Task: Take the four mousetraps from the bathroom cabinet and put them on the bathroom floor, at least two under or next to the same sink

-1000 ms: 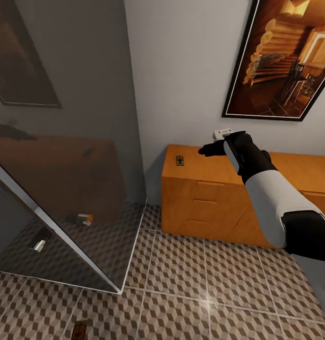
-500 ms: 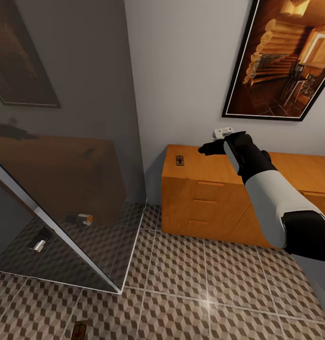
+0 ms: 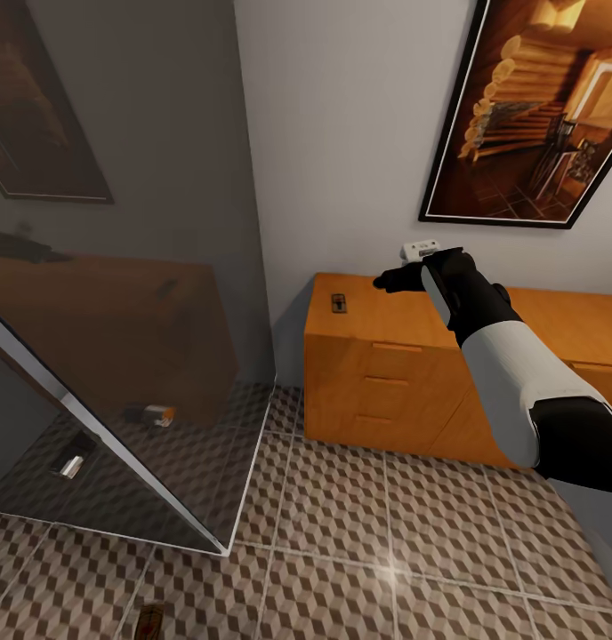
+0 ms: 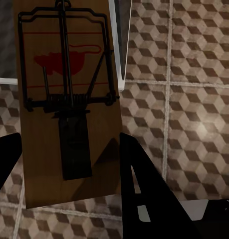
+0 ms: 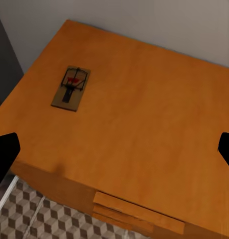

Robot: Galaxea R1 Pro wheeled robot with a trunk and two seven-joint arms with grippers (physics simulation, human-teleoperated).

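1. head view: right gripper (image 3: 383,283) hangs over the orange cabinet (image 3: 404,356), level with a mousetrap (image 3: 339,303) that lies near the top's left end, a little way off to the gripper's left. a second mousetrap (image 3: 151,618) shows at the lower edge over the bathroom floor (image 3: 359,533), just beside the glass panel (image 3: 119,356).
2. left wrist view: the left gripper (image 4: 69,159) has its dark fingers (image 4: 139,184) on either side of that second trap's board, seemingly gripping it above the tiles, spring bar facing the camera.
3. right wrist view: the right fingers (image 5: 4,154) are spread wide and hold nothing; the cabinet trap sits ahead and off to one side, well apart from both tips.
4. risk: closing from here would likely miss, since the trap is off the fingers' centre line; a low sideways approach could push the flat board off the near edge. the held trap could also slip if the left grip is shallow.
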